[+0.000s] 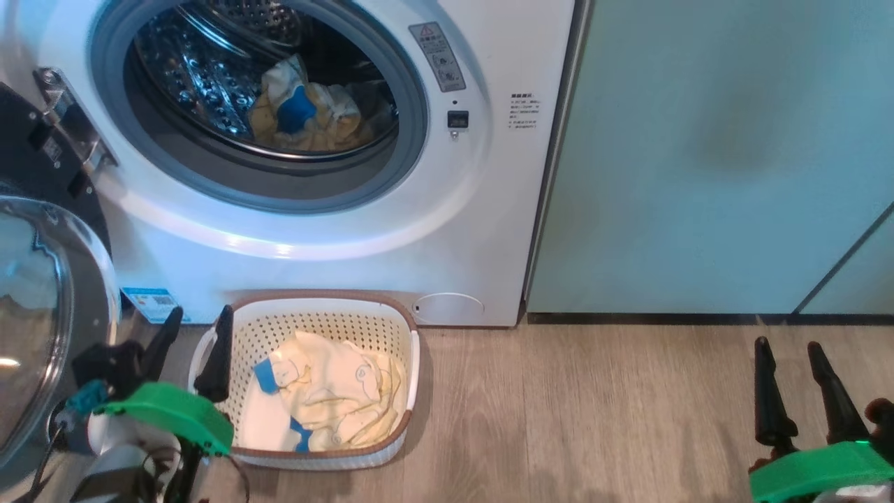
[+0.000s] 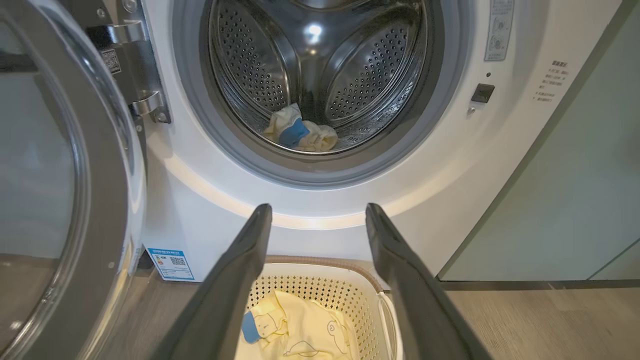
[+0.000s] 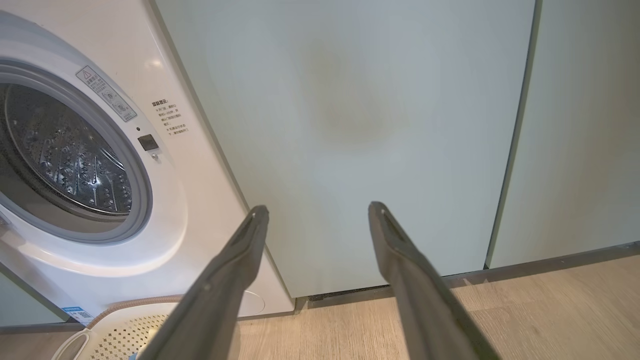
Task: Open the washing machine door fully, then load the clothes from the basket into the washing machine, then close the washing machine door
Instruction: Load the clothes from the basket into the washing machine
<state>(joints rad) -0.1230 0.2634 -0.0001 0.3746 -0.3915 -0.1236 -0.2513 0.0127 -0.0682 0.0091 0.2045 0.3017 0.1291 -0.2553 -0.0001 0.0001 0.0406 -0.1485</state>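
Left hand [image 1: 200,311], fingers apart and empty, above the basket [image 1: 321,297] edge; the clothes [image 1: 335,391] lie just below and right of its fingertips. Descend centrally, pinching bunched fabric clear of the rim. Right hand [image 1: 789,344]: apart, idle.

Washing machine [image 1: 482,230] door [image 1: 42,300] hangs open on my left, one yellow-blue garment [image 1: 307,112] in the drum. Basket [image 1: 328,323] sits on the floor [image 1: 594,405] against the machine, with clothes [image 1: 335,398] inside, maybe two pieces. Left gripper [image 1: 200,311] is spread at the basket's left edge. Right gripper [image 1: 789,344] is spread too, well apart.
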